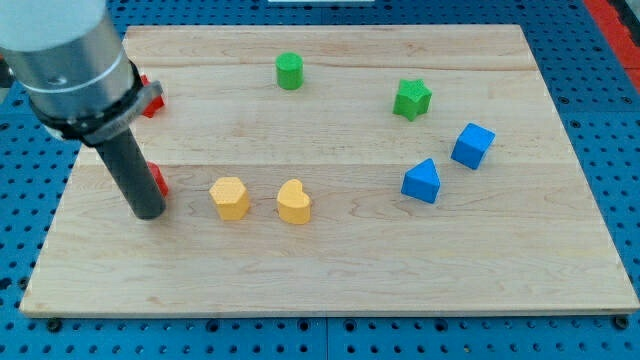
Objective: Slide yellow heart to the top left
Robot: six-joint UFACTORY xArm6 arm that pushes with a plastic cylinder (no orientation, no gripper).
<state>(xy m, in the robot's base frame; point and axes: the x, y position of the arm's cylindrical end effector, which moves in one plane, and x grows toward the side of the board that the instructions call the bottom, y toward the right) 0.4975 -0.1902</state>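
Note:
The yellow heart point(294, 202) lies on the wooden board point(330, 270) a little left of its middle, in the lower half. A yellow hexagon block point(230, 198) lies just to its left. My tip point(149, 213) rests on the board at the view's left, left of the yellow hexagon and apart from it. The tip stands right beside a red block point(158, 180), which the rod partly hides. The yellow hexagon lies between my tip and the yellow heart.
Another red block point(150, 98) is partly hidden behind the arm at the upper left. A green cylinder point(289, 71) and a green star point(411, 99) lie near the top. A blue cube point(472, 146) and a blue triangular block point(422, 181) lie at the right.

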